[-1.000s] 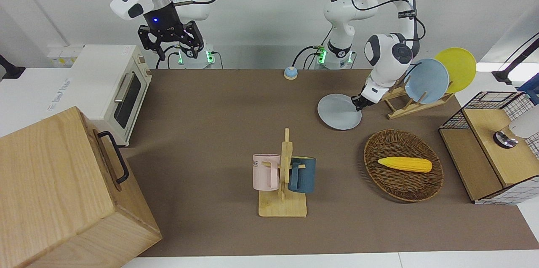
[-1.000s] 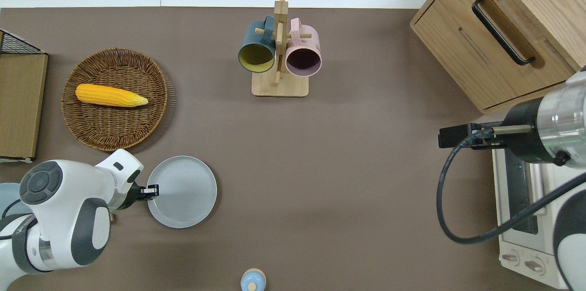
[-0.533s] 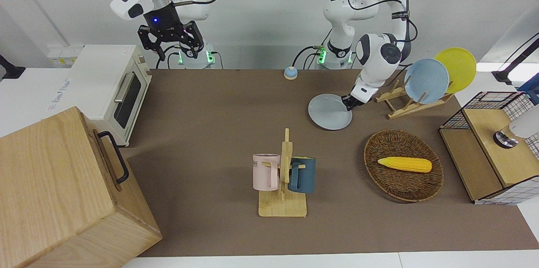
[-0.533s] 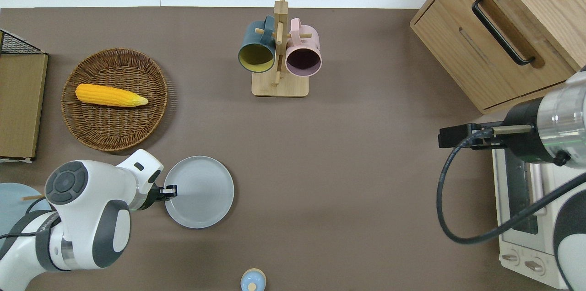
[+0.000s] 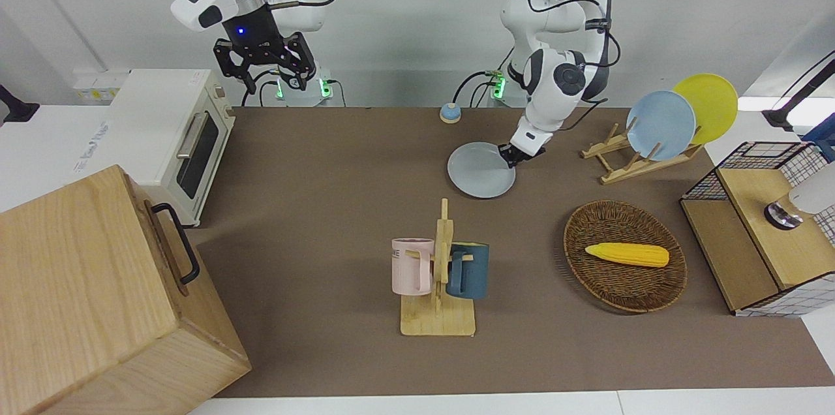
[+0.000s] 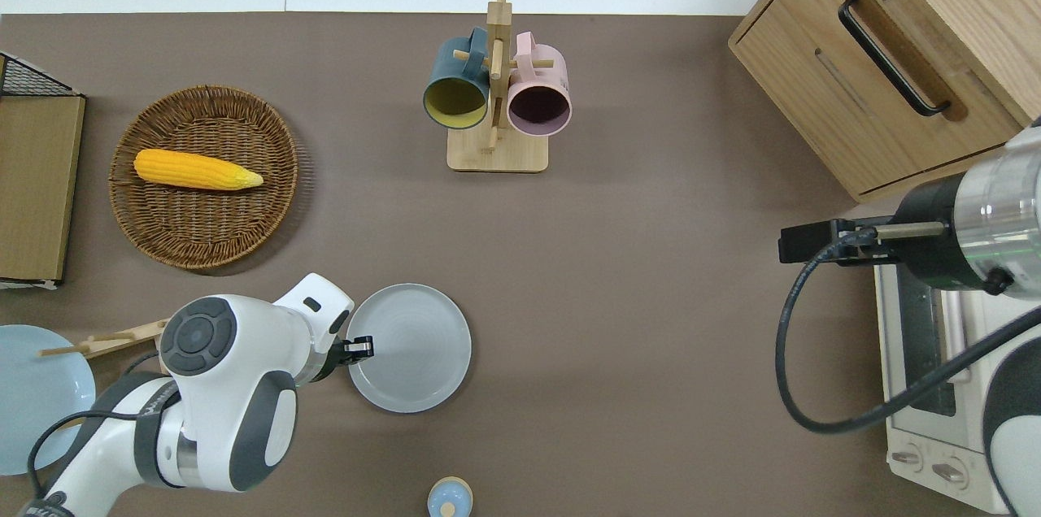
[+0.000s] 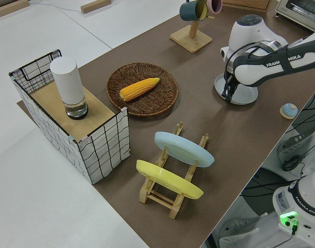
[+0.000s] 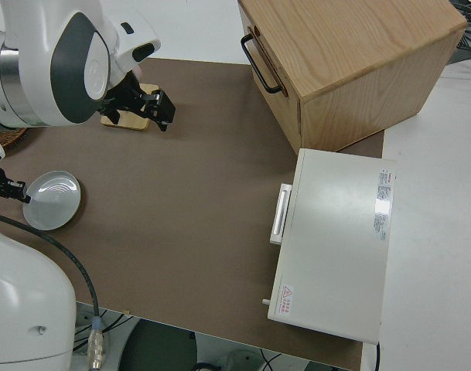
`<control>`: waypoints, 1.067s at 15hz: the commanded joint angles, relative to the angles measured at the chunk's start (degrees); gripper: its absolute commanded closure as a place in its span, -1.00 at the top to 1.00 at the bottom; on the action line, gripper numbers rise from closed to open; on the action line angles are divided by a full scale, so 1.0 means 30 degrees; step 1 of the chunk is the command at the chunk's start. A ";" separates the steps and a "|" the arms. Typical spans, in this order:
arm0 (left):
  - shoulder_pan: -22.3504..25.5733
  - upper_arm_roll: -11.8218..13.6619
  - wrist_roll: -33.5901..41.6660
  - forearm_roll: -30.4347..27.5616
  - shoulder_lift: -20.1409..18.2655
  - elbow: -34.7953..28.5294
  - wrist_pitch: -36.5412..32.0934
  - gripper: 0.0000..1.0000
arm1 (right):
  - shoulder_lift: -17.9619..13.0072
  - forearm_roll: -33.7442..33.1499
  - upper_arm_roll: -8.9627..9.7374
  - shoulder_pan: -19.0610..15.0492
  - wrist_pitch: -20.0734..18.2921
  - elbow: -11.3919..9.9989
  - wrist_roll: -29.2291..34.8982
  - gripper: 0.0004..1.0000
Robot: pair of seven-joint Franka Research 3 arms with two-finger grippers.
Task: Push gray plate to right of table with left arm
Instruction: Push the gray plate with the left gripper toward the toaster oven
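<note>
The gray plate [image 5: 479, 172] [image 6: 415, 350] [image 7: 243, 93] [image 8: 54, 201] lies flat on the brown table [image 5: 326, 160], nearer to the robots than the mug rack. My left gripper [image 5: 511, 157] [image 6: 363, 347] [image 7: 228, 96] is shut. Its fingertips are down at the plate's rim, on the side toward the left arm's end of the table. The left arm [image 6: 219, 387] leans low over the mat beside the plate. My right gripper [image 5: 264, 68] is open and empty, and that arm is parked.
A wooden mug rack [image 5: 438, 271] with a pink and a blue mug stands mid-table. A wicker basket [image 5: 646, 288] holds corn. A rack carries a sky-blue plate [image 5: 660, 124] and a yellow plate. A toaster oven [image 5: 176, 134], a wooden cabinet [image 5: 98, 291] and a small blue bell [image 5: 450, 113] are also here.
The left arm has slid the gray plate steadily toward the right arm's end of the table, away from the plate rack. The right arm has not moved.
</note>
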 commanded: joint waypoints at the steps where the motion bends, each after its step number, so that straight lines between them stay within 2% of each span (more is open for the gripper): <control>1: -0.1695 0.0161 -0.1950 -0.0333 -0.0120 -0.0226 0.0723 -1.00 | 0.0119 0.0306 0.0076 -0.0122 -0.0104 0.0270 0.0041 0.99; 6: -0.3511 0.0102 -0.3591 -0.1006 0.0173 -0.0138 0.2011 -1.00 | 0.0119 0.0306 0.0076 -0.0122 -0.0104 0.0270 0.0041 0.99; 9: -0.4450 -0.0044 -0.5231 -0.1036 0.0961 0.0125 0.3037 -1.00 | 0.0119 0.0306 0.0076 -0.0122 -0.0104 0.0270 0.0041 0.99; 12: -0.5036 -0.0482 -0.6608 -0.1007 0.1315 0.0476 0.3565 -1.00 | 0.0119 0.0306 0.0076 -0.0122 -0.0104 0.0270 0.0041 0.99; 16: -0.5096 -0.1625 -0.7900 -0.1007 0.2192 0.1149 0.4502 -1.00 | 0.0119 0.0306 0.0076 -0.0122 -0.0104 0.0270 0.0041 0.99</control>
